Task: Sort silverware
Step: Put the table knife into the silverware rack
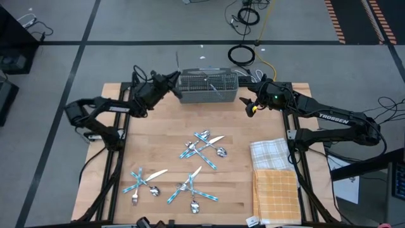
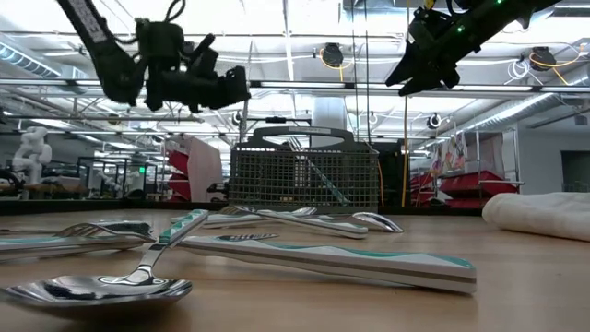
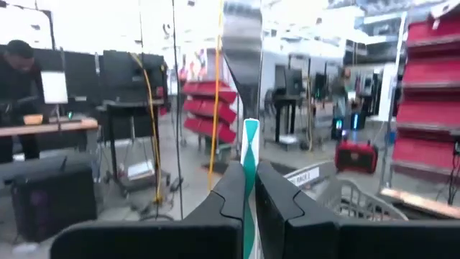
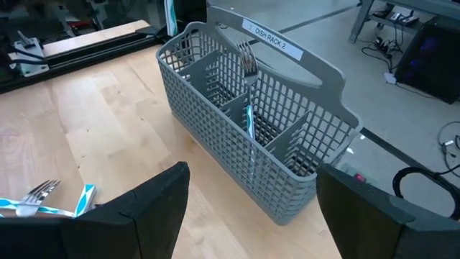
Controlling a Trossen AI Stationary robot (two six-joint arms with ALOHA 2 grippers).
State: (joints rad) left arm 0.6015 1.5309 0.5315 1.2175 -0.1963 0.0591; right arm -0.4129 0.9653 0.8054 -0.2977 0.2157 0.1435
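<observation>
The silverware has shiny heads and teal-striped handles. Most of it lies flat on the wooden table in three clusters [image 1: 204,147], [image 1: 144,182], [image 1: 190,189]. A fork [image 4: 248,61] stands in the grey mesh caddy [image 1: 209,87]. My left gripper [image 1: 172,80] hovers at the caddy's left end, shut on a knife [image 3: 241,36]. My right gripper [image 1: 249,104] hangs open off the caddy's right end, and its wrist view looks down on the caddy [image 4: 237,137]. My left gripper pinches the knife by its teal handle [image 3: 250,147] between the two fingers [image 3: 228,191]. The silver blade stands out beyond the fingertips. The knife is lifted clear of the table, high beside the caddy's left end.
A plaid towel [image 1: 271,155] and an orange cloth [image 1: 276,196] lie at the table's right near corner. The caddy stands at the far edge, its handle [image 4: 287,50] arching over the compartments. A person [image 3: 18,93] stands at a bench in the room beyond.
</observation>
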